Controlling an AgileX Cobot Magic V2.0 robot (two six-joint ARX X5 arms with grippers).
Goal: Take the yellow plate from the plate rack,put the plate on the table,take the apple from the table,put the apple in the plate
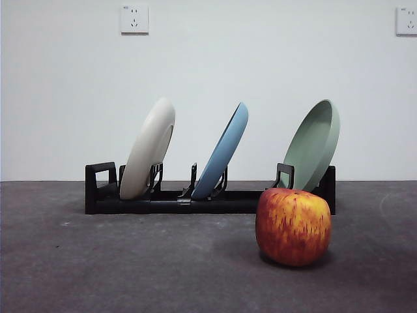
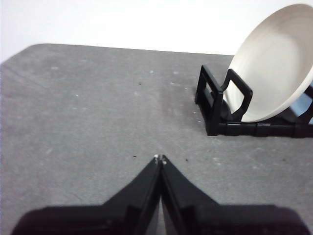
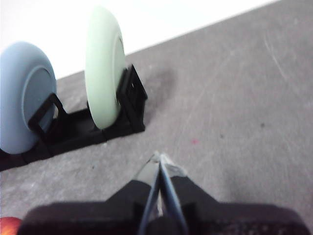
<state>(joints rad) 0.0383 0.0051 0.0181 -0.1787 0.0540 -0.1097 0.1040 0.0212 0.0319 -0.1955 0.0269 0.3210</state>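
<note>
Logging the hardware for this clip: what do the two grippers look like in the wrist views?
The left gripper has two matte black wedge-shaped jaws tapering to a point, with small pale specks at the tips. The right gripper matches, blurrier, with greyish edges near its tips. No cables or markings show.

Hidden or cut off:
- Apple (image 1: 293, 226): covers the plate rack (image 1: 104, 195)'s lower right part and the sage-green plate (image 1: 314, 145)'s foot in the front view; only a red sliver (image 3: 9, 226) at the right wrist picture's corner.
- Yellow plate (image 2: 275, 63): cropped by the left wrist picture's edge.
- Blue plate (image 3: 24, 95): cropped in the right wrist view.
- Right wrist view: blurred throughout.
- Wall socket (image 1: 407, 21): cropped at the front picture's edge.
</note>
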